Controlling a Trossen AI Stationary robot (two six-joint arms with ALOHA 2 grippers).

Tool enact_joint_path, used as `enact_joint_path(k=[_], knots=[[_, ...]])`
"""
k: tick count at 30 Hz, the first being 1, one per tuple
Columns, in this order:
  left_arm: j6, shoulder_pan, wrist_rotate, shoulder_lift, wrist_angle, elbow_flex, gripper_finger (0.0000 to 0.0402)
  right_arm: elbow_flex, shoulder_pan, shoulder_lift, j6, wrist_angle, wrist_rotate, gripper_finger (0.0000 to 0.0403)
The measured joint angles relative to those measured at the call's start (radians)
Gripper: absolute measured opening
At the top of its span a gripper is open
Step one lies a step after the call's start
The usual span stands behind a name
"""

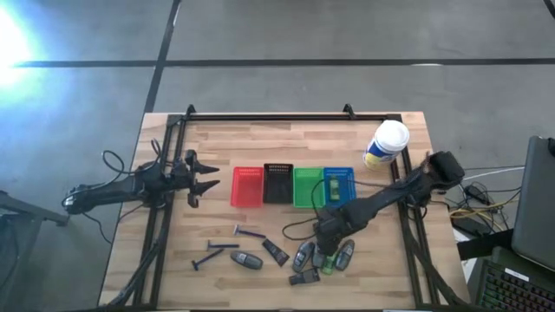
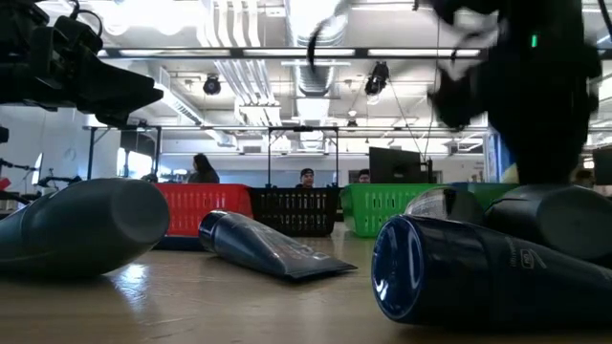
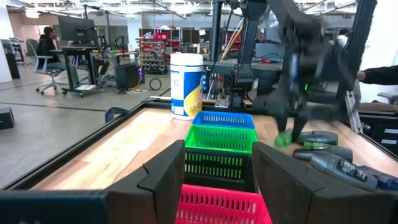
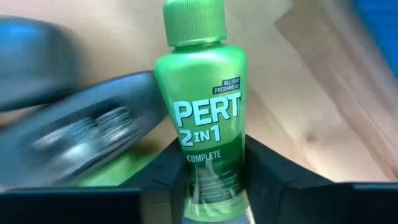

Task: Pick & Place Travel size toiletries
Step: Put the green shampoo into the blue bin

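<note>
Right gripper (image 1: 327, 254): down at the near-table cluster, its two dark fingers clamped on the lower body of a small green plastic shampoo bottle (image 4: 202, 118) with a ribbed green screw cap.
Bottle position: among the grey oval pieces (image 1: 303, 255) and dark tubes (image 1: 276, 251) near the table's front edge, in front of the basket row; whether it has left the wood I cannot tell.
Handling, as I judge it: light, stiff-walled, glossy and therefore slippery; not fragile. The flat-sided lower body offers more purchase than the tapering shoulder or the cap.
Risk: neighbouring pieces lie touching or just beside it and may be nudged.
Left gripper (image 1: 206, 176): waiting above the table's left side, just beside the red mesh basket (image 1: 247, 186), fingers spread and holding nothing.
Other items: thin razors (image 1: 250, 232) lie apart to the left of the cluster.
Surface: pale wooden plank table (image 1: 173, 234) with a black frame.
Room: open workshop, bright ceiling lights, people seated at desks beyond.
</note>
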Motion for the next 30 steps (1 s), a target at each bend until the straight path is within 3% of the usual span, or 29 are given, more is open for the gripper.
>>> enact_joint_path(k=[6, 9, 13, 18, 30], knots=[[0.0, 0.0, 0.0, 0.002, 0.0, 0.0, 0.0193, 0.028, -0.027, -0.224, 0.228, -0.071, 0.117, 0.0104], [0.0, 0.0, 0.0, 0.002, 0.0, 0.0, 0.0193, -0.015, -0.108, -0.348, 0.354, -0.129, 0.171, 0.0122], [0.0, 0.0, 0.0, 0.002, 0.0, 0.0, 0.0193, -0.131, -0.257, -0.456, 0.389, -0.133, 0.195, 0.0138], [0.0, 0.0, 0.0, 0.002, 0.0, 0.0, 0.0193, -0.247, -0.357, -0.481, 0.342, -0.104, 0.119, 0.0163], [0.0, 0.0, 0.0, 0.002, 0.0, 0.0, 0.0193, -0.25, -0.312, -0.482, 0.272, -0.043, 0.149, 0.0279]])
